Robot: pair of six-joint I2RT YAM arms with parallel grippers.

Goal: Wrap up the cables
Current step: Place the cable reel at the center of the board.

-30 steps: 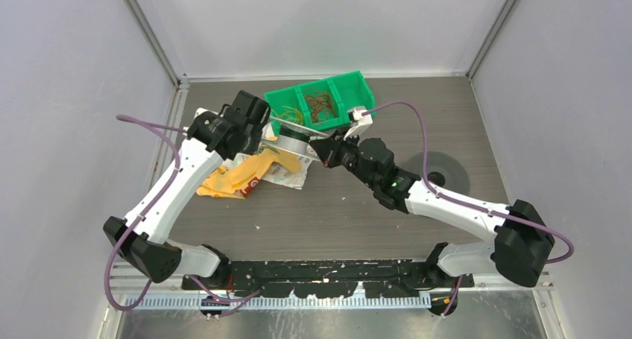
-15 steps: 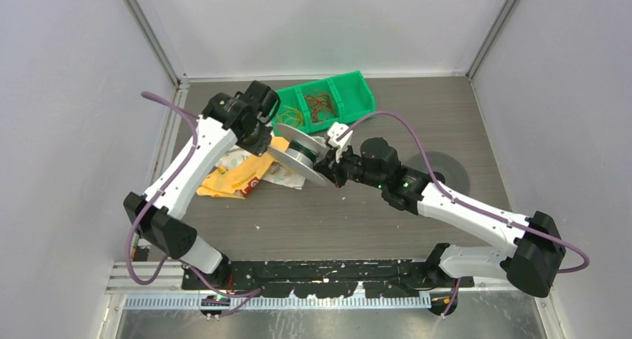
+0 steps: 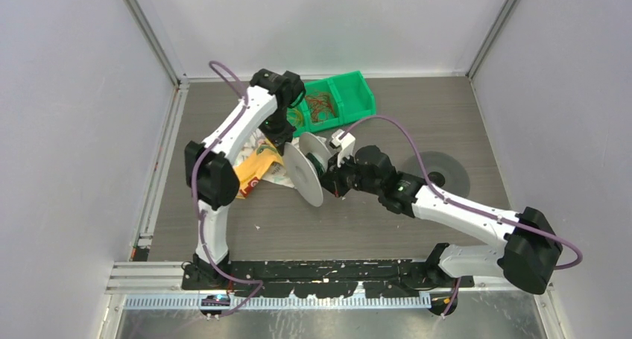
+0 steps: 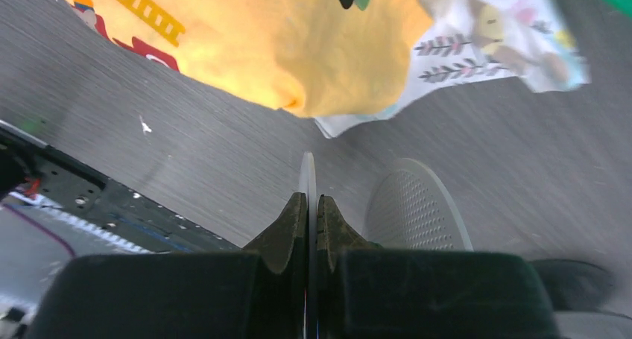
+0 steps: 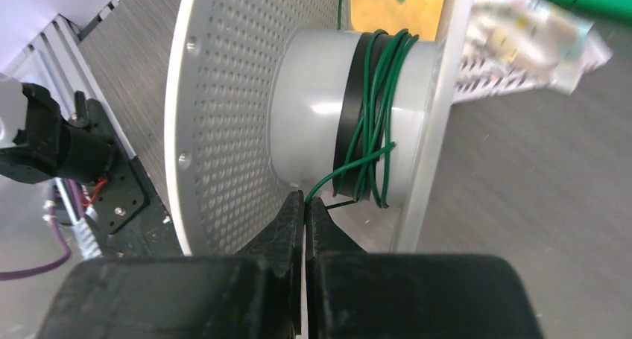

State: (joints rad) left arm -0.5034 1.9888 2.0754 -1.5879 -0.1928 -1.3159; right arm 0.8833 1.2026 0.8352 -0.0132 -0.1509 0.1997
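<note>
A grey perforated spool (image 3: 307,169) stands on edge at the table's middle. My left gripper (image 3: 287,139) is shut on the thin rim of one flange (image 4: 307,176); the other flange (image 4: 417,205) shows beside it. A dark green cable (image 5: 376,123) is wound several turns round the hub (image 5: 320,108), over a black band. My right gripper (image 5: 305,200) is shut on the free end of this green cable just below the hub; it sits right of the spool in the top view (image 3: 333,182). Yellow cables (image 3: 295,116) and reddish-brown cables (image 3: 320,106) lie in the green bin (image 3: 359,93).
A yellow cloth and printed packets (image 3: 257,168) lie left of the spool, under the left arm. A flat grey disc (image 3: 440,173) lies on the table to the right. The green bin stands at the back, close to the left wrist.
The left gripper has moved down and a little to the right. The spool has turned between the grippers. The right gripper has followed it down and towards the front.
</note>
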